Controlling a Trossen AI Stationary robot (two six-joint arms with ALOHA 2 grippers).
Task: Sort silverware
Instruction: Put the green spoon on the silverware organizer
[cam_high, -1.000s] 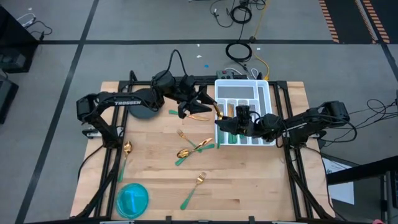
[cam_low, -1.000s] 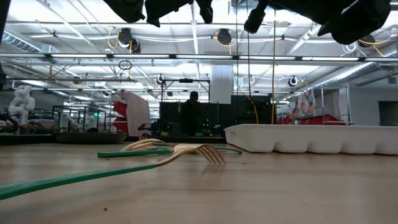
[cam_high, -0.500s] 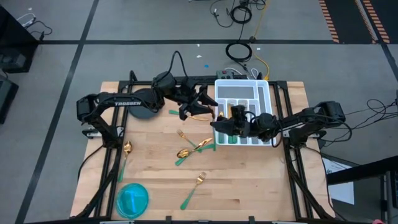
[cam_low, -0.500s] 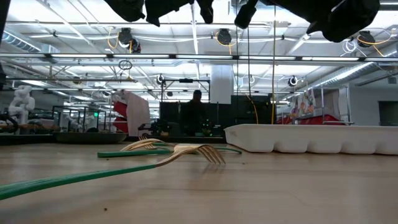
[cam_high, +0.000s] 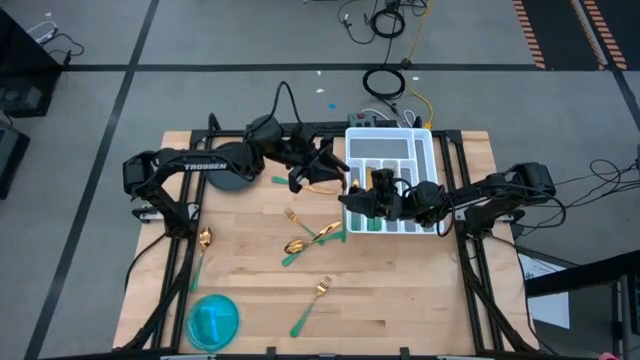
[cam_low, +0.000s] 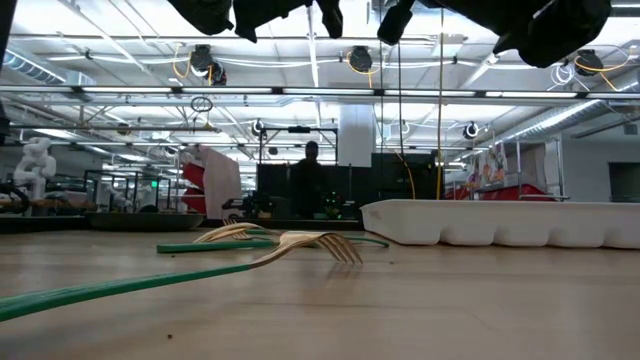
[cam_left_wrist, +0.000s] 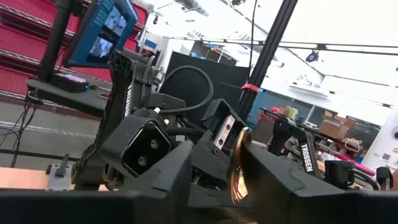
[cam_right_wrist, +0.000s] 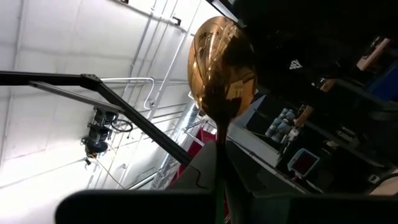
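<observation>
Both grippers met beside the tray (cam_high: 420, 140): right gripper (cam_high: 352, 200) clamped a spoon (cam_right_wrist: 222, 65), the left gripper's (cam_high: 330, 172) fingers apparently closing on it, so a handover looked next.

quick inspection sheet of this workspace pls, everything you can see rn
surface: wooden table, white tray at its far right
job's things: loose fork, loose spoon, more mid-table; held spoon raised
clutter: dark plate, blue dish
grippers: right gripper shut on the held spoon at the tray's edge; left gripper meeting it, grip unclear
cables: coiled on the floor beyond the table
surroundings: workshop, person far behind
</observation>
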